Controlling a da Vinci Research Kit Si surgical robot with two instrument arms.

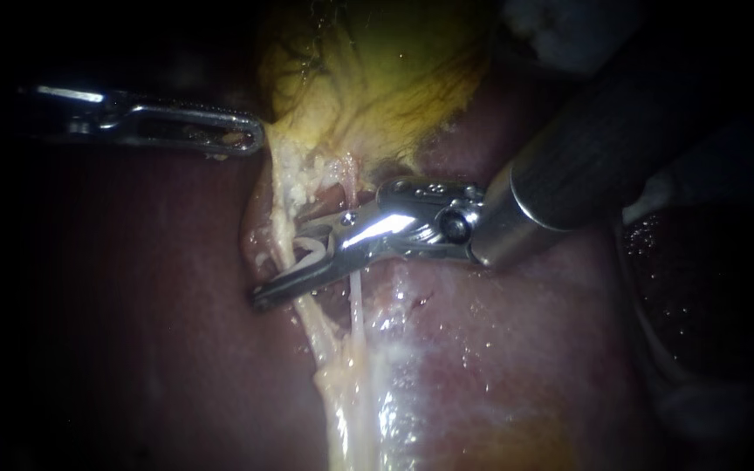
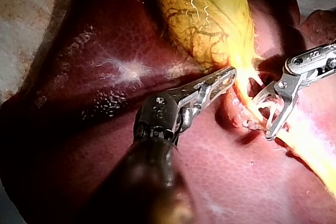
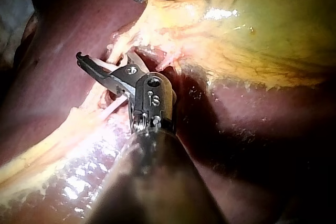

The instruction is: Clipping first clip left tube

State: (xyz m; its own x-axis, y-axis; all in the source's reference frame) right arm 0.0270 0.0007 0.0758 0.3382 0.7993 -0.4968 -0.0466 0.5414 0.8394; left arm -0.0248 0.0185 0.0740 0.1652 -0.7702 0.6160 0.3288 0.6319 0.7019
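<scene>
The yellow-green gallbladder (image 1: 377,70) narrows into pale tissue with two strands running down over the liver (image 1: 133,305). The left tube (image 1: 314,324) is thicker; the thin right tube (image 1: 356,301) runs beside it. My right instrument (image 1: 281,266) comes in from the upper right, its jaws open and straddling the left tube with a white clip (image 1: 309,249) seated between them. The left wrist view shows the same clip (image 2: 269,109) in those jaws (image 2: 261,116). My left instrument (image 1: 250,139) is shut on the gallbladder's pale edge, near its neck (image 2: 231,74).
Dark red liver (image 2: 105,40) surrounds the site. Wet, shiny fatty tissue (image 1: 386,401) runs below the tubes. The right instrument's thick shaft (image 1: 586,157) fills the upper right of the endoscope view. White gauze-like material (image 1: 569,26) lies at the top edge.
</scene>
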